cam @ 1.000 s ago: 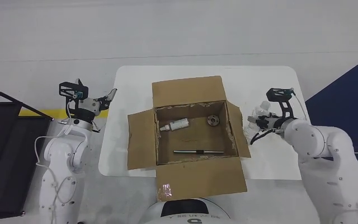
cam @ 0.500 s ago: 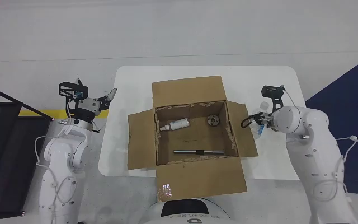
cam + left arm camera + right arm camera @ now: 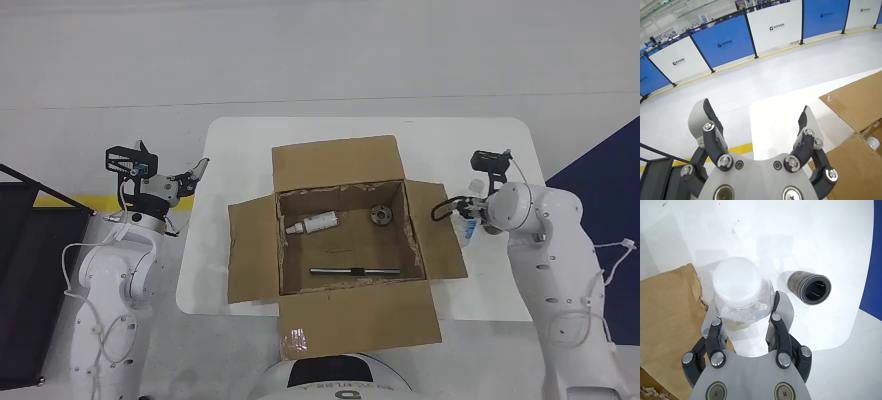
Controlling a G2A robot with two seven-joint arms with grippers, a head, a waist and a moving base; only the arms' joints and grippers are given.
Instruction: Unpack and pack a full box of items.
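Now, right gripper: clamps upright bottle beside box flap; arm has swung in.
Left gripper: fingers spread, unmoved.

The right claw hides the middle of the jar.

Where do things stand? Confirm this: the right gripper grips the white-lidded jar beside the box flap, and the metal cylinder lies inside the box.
No: the metal cylinder lies on the table next to the jar, not inside the box; the right wrist view shows it. The right gripper does grip the jar.
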